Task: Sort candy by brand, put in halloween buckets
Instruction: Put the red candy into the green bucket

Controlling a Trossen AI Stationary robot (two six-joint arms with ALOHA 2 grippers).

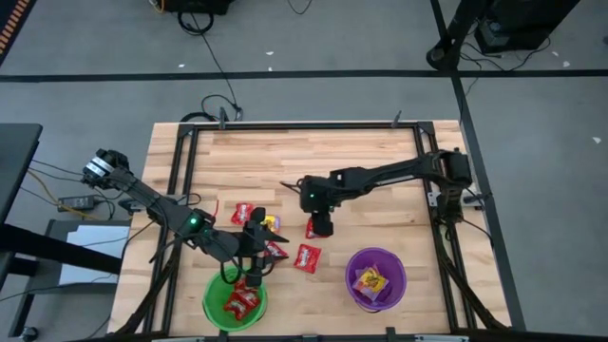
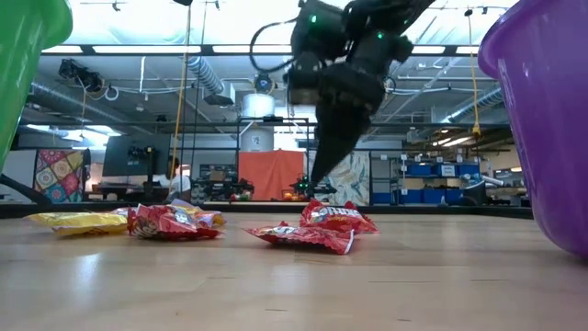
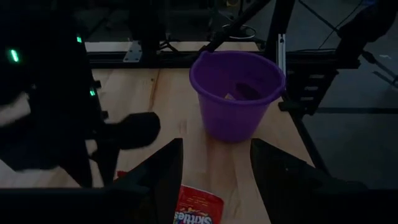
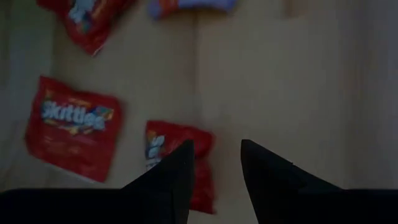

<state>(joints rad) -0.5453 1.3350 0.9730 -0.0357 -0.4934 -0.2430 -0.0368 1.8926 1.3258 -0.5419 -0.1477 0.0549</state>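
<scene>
Right gripper [image 4: 214,171]: fingers apart, poised over a red candy packet [image 4: 177,165] lying flat on the table [image 1: 380,152]; one finger overlaps the packet's edge.
Left gripper [image 3: 214,180]: fingers apart beside the green bucket [image 1: 234,302], nothing between them.
Purple bucket [image 1: 376,277]: holds yellow candy.
Hidden: Skittles packet cut off at the left wrist view's edge.

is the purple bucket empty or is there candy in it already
Not empty. In the high view the purple bucket stands upright and holds at least one yellow packet; an exact count cannot be told.
</scene>
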